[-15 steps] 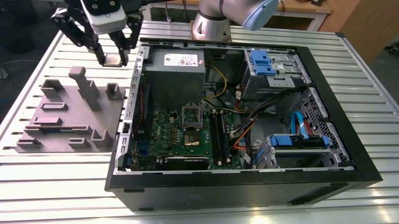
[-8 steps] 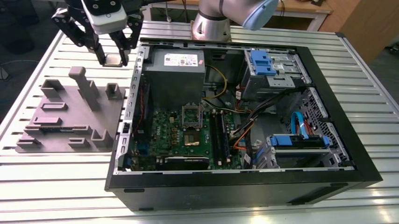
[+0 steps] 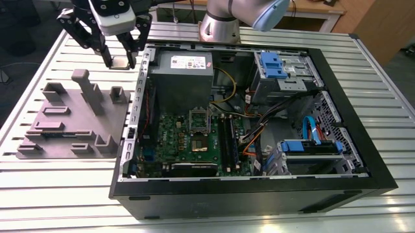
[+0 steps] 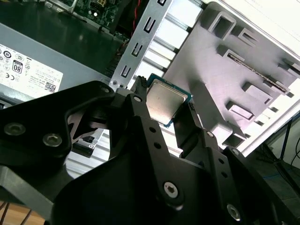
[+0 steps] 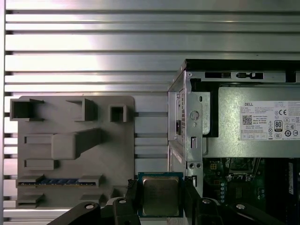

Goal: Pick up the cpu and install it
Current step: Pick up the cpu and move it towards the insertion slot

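1. We see the gripper (image 3: pixel 120 58) pinching the cpu (image 3: pixel 120 62). Its two black fingers (image 5: pixel 188 194) press on opposite edges of the cpu, with nothing else between them.
2. The cpu hangs in the air outside the case (image 3: pixel 363 160), just beside the case wall at the corner where the power supply (image 3: pixel 181 80) sits, and above the table (image 3: pixel 58 194). The grey tray (image 3: pixel 65 121) lies on the far side of the cpu from the case. The motherboard (image 3: pixel 188 141) on the case floor is well apart from the cpu, so we judge the pick-up done and the install not yet made.
3. Handling, as we judge it: the cpu is light, thin and stiff, so it needs little force. The metal top looks smooth and could slip in a loose grip. With so narrow an edge to hold, it could easily tilt between the fingers. We take the underside to be delicate, though we cannot see it. A knock against the case wall is the nearest risk.
4. Where to hold: by two opposite edges of its green board, as the fingers do now. That leaves the top and underside free and keeps the cpu flat.
5. Looks: in both wrist views the cpu (image 4: pixel 163 103) (image 5: pixel 160 196) is a small flat square with a dull silver-grey metal top and rounded corners. The top sits on a slightly larger green board that shows as a thin rim around it. It faces the wrist cameras and has a soft sheen.
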Action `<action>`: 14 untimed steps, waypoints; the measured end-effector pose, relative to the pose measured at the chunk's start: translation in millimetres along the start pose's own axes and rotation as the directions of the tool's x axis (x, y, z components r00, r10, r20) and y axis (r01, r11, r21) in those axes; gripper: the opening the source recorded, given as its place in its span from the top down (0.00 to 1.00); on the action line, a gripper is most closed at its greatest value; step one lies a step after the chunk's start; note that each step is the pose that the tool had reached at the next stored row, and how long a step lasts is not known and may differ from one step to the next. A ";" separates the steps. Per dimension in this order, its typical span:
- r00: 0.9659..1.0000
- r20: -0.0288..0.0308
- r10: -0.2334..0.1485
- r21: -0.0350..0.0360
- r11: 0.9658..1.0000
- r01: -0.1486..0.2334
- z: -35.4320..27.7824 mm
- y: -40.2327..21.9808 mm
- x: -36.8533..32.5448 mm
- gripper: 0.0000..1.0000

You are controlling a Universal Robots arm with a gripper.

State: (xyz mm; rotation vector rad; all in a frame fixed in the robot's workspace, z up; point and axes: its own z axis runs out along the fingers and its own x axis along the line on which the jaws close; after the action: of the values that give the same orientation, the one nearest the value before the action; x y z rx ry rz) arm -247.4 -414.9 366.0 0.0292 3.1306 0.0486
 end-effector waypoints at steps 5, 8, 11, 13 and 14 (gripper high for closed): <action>1.000 0.000 0.000 0.000 1.000 0.000 0.0 0.0 -0.7 0.53; 1.000 0.000 0.000 0.000 1.000 0.000 0.0 0.0 -1.3 0.53; 1.000 0.000 0.000 0.000 1.000 0.000 0.0 0.0 -1.9 0.53; 1.000 0.000 0.000 0.000 1.000 0.000 0.0 0.1 -2.4 0.53; 1.000 0.000 0.000 0.000 1.000 0.000 0.0 0.1 -2.5 0.53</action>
State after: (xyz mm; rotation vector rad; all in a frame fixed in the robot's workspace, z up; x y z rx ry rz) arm -244.9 -414.9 366.0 0.0293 3.1306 0.0487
